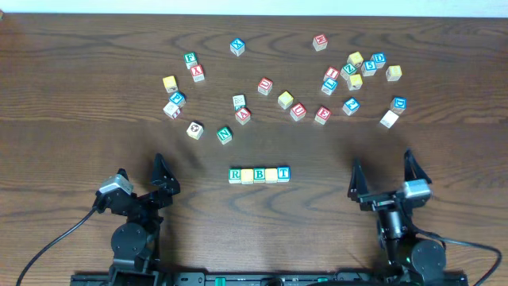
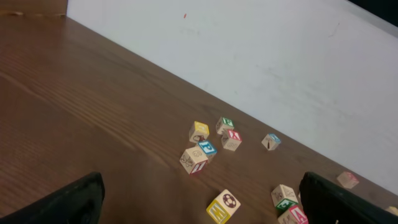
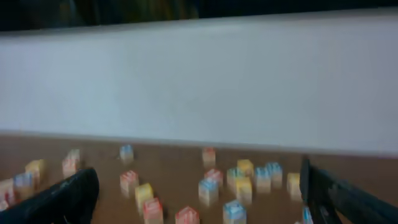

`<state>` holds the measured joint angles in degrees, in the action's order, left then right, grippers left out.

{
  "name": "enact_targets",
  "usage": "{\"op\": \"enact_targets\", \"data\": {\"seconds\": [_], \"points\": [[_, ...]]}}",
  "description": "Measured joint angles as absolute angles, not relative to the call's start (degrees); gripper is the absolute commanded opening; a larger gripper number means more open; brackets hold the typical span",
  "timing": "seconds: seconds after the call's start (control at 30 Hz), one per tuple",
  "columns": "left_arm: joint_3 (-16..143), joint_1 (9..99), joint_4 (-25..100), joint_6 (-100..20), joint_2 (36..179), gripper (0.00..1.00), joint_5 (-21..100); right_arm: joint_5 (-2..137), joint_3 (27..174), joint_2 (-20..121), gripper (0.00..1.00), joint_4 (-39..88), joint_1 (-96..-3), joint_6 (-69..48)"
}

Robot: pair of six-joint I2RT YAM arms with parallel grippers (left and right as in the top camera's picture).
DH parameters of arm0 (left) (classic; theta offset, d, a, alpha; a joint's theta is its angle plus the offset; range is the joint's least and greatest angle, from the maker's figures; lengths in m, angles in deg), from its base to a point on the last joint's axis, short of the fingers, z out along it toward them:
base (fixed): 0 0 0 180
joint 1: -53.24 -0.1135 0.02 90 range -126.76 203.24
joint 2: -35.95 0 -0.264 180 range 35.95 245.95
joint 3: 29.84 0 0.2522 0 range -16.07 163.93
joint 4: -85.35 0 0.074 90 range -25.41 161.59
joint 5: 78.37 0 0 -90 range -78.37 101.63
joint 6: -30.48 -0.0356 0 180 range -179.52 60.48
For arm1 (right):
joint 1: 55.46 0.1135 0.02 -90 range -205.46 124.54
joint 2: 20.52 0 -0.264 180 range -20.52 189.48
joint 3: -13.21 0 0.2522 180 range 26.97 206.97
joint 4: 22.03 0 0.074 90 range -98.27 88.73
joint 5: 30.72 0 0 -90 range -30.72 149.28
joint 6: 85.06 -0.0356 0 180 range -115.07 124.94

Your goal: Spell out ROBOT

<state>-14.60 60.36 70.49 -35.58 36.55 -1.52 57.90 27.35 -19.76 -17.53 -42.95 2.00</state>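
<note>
Nearest us, our left gripper (image 1: 141, 171) and right gripper (image 1: 383, 168) both stand spread wide, holding nothing. Just ahead, between them, the row of five cubes (image 1: 259, 175) sits side by side: R, yellow, B, yellow, T. We judge the spelling done. Only the overhead shows it. Both wrist views catch just the loose cubes (image 2: 205, 149) beyond, the right one blurred.

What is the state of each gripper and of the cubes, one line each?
Left gripper, open, holding nothing.
Right gripper, open, holding nothing.
Row of five cubes, lined up side by side: R, yellow, B, yellow, T.
Green N cube, loose, apart from the row.
</note>
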Motion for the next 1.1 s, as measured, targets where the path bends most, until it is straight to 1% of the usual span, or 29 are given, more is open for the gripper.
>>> {"op": "enact_targets", "data": {"seconds": [0.23,1.1], "points": [[-14.60,60.36,70.49,-35.60,36.55,0.98,-1.56,57.87,27.33,-19.81,0.99,-4.24,-42.97,2.35],[-14.60,60.36,70.51,-35.60,36.55,0.98,-1.56,58.07,27.33,-19.83,0.99,-4.24,-42.97,3.18]]}}
